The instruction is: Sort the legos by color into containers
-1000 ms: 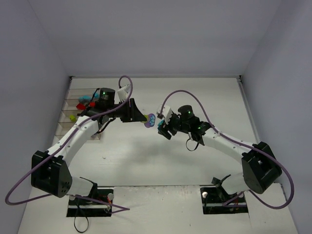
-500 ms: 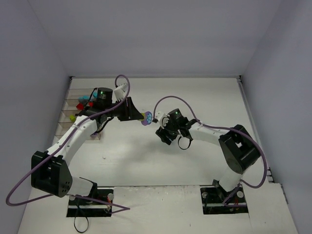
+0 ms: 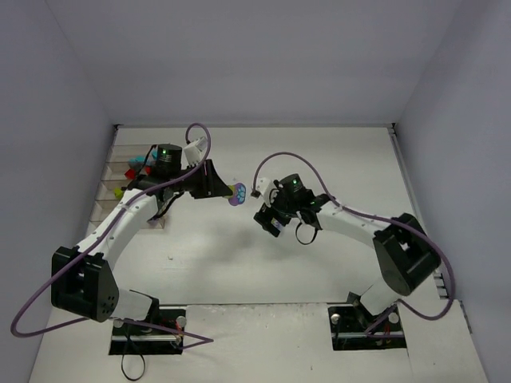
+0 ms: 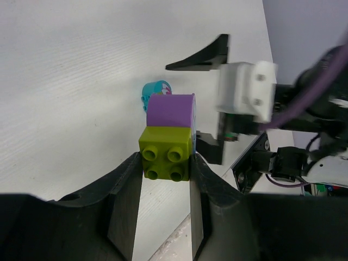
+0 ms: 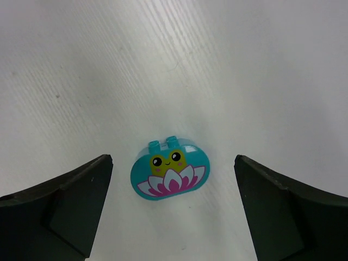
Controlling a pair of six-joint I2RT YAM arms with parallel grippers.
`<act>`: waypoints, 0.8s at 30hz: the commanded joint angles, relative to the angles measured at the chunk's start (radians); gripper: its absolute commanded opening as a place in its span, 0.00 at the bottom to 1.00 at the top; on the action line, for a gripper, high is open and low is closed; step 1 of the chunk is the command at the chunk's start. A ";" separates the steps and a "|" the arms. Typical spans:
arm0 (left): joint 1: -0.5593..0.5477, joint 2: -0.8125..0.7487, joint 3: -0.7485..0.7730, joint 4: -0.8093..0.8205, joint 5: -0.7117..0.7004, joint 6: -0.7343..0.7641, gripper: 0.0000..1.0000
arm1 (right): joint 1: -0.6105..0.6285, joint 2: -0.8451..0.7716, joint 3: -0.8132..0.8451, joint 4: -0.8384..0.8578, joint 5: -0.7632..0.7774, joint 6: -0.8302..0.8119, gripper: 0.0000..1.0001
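Observation:
My left gripper is shut on a lime green brick with a purple brick stuck on its far end; the pair is held above the table's middle. My right gripper is open, its fingers wide on either side of a cyan rounded brick with a frog and lotus print, which lies on the table. That cyan brick also shows in the left wrist view, just beyond the held pair. The clear containers stand at the far left, holding red, cyan and green bricks.
The right gripper's black finger and white housing sit close beyond the left gripper's held bricks. Grey walls enclose the table on three sides. Purple cables loop over both arms.
My left gripper has drawn slightly back to the left with the green and purple bricks. My right arm has changed its elbow posture, and its gripper sits a little lower over the cyan brick.

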 commanded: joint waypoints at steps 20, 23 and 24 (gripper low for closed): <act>-0.014 0.001 0.117 -0.046 0.128 0.048 0.00 | 0.083 -0.243 0.192 0.003 -0.226 -0.170 0.96; -0.020 -0.002 0.118 -0.048 0.130 0.041 0.00 | 0.099 -0.214 0.213 0.003 -0.220 -0.178 0.96; -0.021 -0.003 0.118 -0.048 0.128 0.040 0.00 | 0.106 -0.200 0.218 0.003 -0.219 -0.184 0.96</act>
